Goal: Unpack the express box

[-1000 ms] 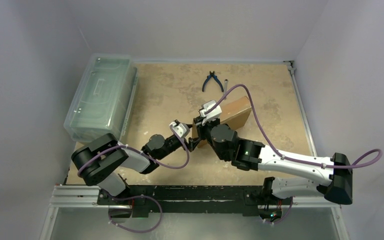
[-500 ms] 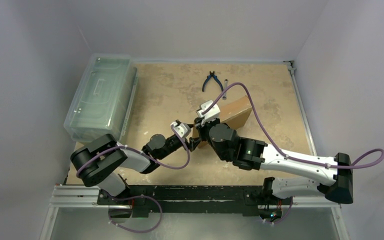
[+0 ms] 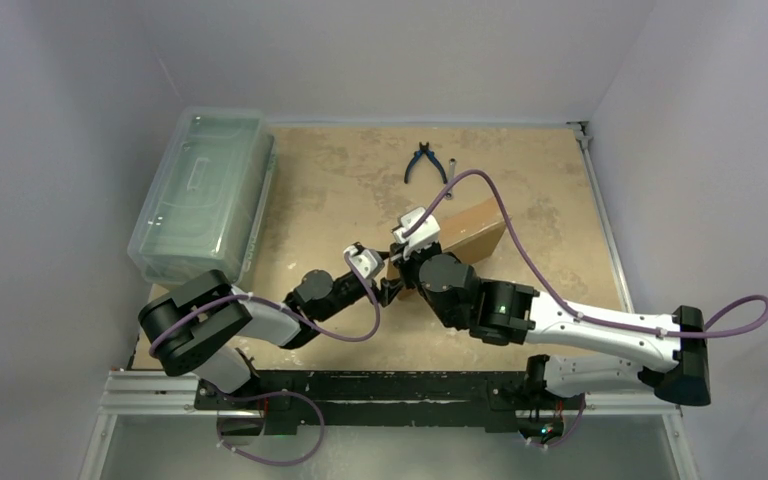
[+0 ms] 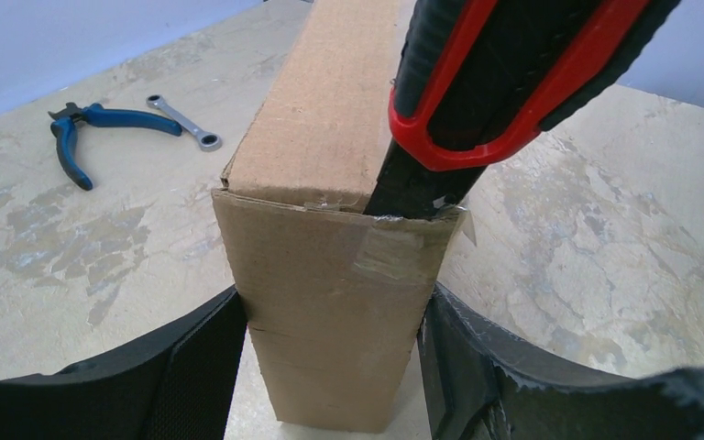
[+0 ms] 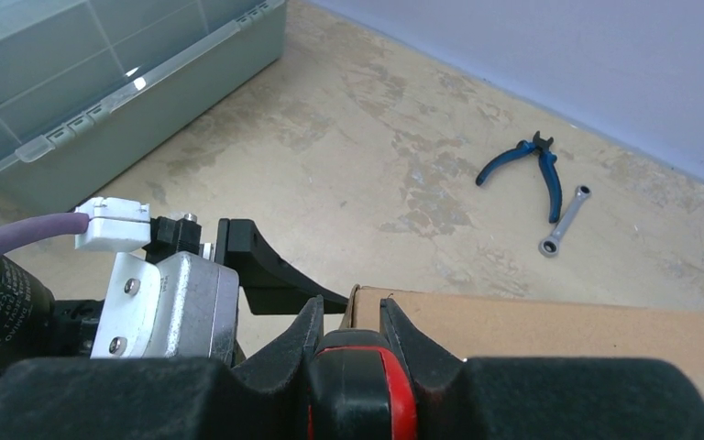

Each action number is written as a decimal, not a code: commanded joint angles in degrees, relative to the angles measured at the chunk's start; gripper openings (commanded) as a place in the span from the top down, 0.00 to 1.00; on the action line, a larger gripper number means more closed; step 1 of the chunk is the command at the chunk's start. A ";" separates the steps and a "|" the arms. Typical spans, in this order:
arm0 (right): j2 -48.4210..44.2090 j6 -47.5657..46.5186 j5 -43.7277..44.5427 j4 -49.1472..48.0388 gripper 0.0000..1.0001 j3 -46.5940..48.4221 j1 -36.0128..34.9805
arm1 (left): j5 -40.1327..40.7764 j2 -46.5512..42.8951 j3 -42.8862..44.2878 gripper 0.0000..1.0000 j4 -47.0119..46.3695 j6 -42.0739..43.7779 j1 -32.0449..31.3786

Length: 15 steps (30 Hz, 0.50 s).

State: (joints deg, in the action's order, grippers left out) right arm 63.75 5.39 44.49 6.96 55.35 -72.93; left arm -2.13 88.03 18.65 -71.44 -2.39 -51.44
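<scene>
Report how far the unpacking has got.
Done: left gripper clamps the express box on edge, and right gripper holds the knife. In hand: the blade tip sits at the top seam's tape. Left: slit it, open the flap, empty the box.

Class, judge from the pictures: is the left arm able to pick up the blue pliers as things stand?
Probably not: the left gripper is clamped on the express box, and the pliers lie beyond it.
</scene>
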 commanded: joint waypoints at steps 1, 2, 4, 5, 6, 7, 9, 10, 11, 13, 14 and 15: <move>-4.19 -0.57 3.74 7.13 1.00 2.00 -1.85 | 10.83 -0.44 -0.81 0.65 1.25 -0.99 2.27; -4.60 -0.62 3.86 7.29 1.00 1.85 -1.99 | 10.95 -0.49 -1.08 0.65 1.05 -1.07 2.30; -5.29 -0.56 4.62 7.54 1.00 1.49 -2.42 | 11.09 -0.48 -1.29 0.66 1.04 -1.35 2.25; -5.50 -0.37 4.65 7.71 1.00 1.29 -2.51 | 11.39 -0.41 -1.19 0.66 1.32 -1.70 2.30; -5.67 -0.07 4.80 7.71 1.00 0.95 -2.75 | 12.00 -0.40 -1.15 0.67 1.79 -2.14 2.25; -5.81 0.22 5.09 7.53 1.00 0.50 -3.09 | 12.46 -0.40 -1.15 0.68 2.04 -2.68 2.29; -5.76 1.00 5.41 7.17 1.00 -0.26 -3.61 | 12.24 -0.33 -1.55 0.68 1.59 -3.18 2.30; -5.51 1.40 5.51 7.22 1.00 -0.40 -3.77 | 11.90 -0.25 -1.66 0.68 1.15 -3.24 2.29; -5.36 1.80 5.63 7.52 1.00 -0.34 -4.06 | 11.92 -0.11 -1.63 0.68 1.10 -3.28 2.28; -5.17 2.35 6.54 7.80 1.00 -0.26 -4.63 | 12.53 -0.13 -1.49 0.69 2.04 -3.32 2.29; -5.21 2.42 6.70 7.78 1.00 -0.14 -4.74 | 12.52 -0.15 -1.68 0.70 2.08 -3.32 2.30; -5.28 2.52 6.83 7.74 1.00 0.15 -4.77 | 12.44 -0.14 -1.83 0.70 2.03 -3.34 2.23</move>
State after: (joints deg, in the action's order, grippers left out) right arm 60.64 7.73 47.72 9.54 54.83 -75.77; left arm -2.31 87.83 18.15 -72.12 -3.95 -52.18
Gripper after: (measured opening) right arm 0.250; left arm 0.622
